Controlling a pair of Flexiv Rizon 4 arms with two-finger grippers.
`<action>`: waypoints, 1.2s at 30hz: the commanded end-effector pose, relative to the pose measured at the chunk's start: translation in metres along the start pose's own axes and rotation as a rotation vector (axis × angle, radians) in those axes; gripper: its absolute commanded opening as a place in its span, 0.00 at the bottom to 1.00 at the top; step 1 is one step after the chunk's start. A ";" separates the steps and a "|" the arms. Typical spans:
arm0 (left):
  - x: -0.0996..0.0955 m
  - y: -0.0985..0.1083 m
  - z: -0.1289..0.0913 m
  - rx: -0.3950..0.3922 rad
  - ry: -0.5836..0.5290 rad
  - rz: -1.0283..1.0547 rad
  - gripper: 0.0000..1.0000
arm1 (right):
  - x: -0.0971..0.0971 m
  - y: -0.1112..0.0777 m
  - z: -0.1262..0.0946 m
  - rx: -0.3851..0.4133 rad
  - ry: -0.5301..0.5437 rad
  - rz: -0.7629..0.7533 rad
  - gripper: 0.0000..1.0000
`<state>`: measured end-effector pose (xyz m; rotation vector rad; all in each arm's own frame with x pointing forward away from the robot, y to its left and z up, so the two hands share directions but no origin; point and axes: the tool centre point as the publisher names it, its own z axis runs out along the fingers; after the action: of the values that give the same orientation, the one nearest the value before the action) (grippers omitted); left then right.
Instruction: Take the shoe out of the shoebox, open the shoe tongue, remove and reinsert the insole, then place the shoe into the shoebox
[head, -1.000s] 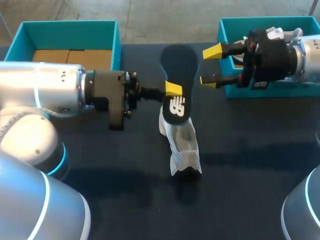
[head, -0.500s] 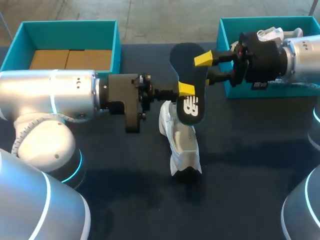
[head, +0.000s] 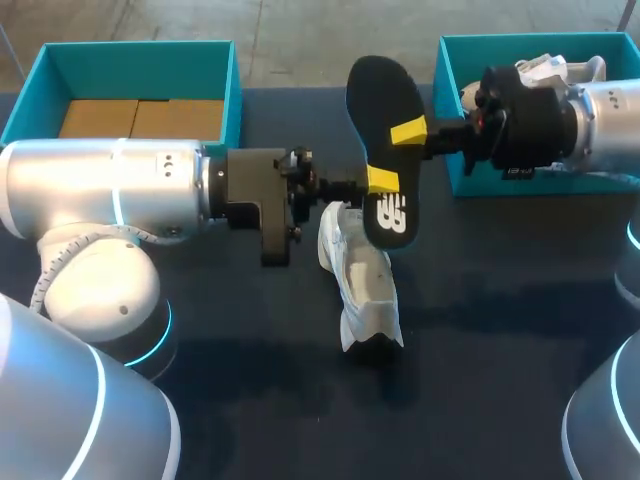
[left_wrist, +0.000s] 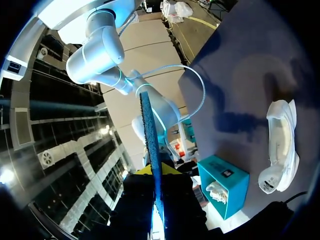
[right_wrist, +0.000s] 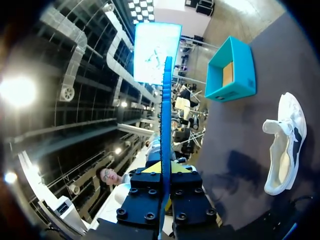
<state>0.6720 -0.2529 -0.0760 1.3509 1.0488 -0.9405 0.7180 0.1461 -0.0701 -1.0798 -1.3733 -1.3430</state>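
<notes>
A black insole (head: 384, 95) hangs in the air over the middle of the table, and both grippers hold it. My left gripper (head: 381, 181) is shut on its left edge near the heel. My right gripper (head: 408, 131) is shut on its right edge, a little higher. Each wrist view shows the insole (left_wrist: 150, 130) edge-on between that gripper's own fingers: the left gripper (left_wrist: 155, 170) and the right gripper (right_wrist: 165, 167) both pinch the thin insole (right_wrist: 166, 115). Below them the white shoe (head: 362, 285) stands upright on the dark table, also seen as the shoe (left_wrist: 282, 145) and the shoe (right_wrist: 287, 145).
A teal shoebox (head: 232, 80) with cardboard inside stands at the back left. A second teal box (head: 445, 70) at the back right holds another white shoe (head: 545, 68), partly behind my right arm. The dark table (head: 500, 330) stretches around the shoe.
My right gripper went from wide open to shut on the insole's edge. My left arm carried the insole to the right and a little farther back. The shoe did not move.
</notes>
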 end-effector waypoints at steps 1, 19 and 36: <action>-0.001 -0.002 -0.001 -0.005 0.017 -0.004 1.00 | -0.004 -0.003 0.001 -0.021 0.018 -0.007 0.00; -0.010 0.004 -0.037 0.078 0.320 -0.065 1.00 | -0.026 -0.002 -0.007 -0.027 -0.036 0.059 0.00; -0.012 0.018 -0.045 0.125 0.756 -0.084 1.00 | -0.042 -0.006 0.001 -0.015 -0.066 0.101 0.00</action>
<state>0.6804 -0.2035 -0.0615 1.7089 1.4696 -0.7476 0.7205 0.1440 -0.1116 -1.1927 -1.3424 -1.2581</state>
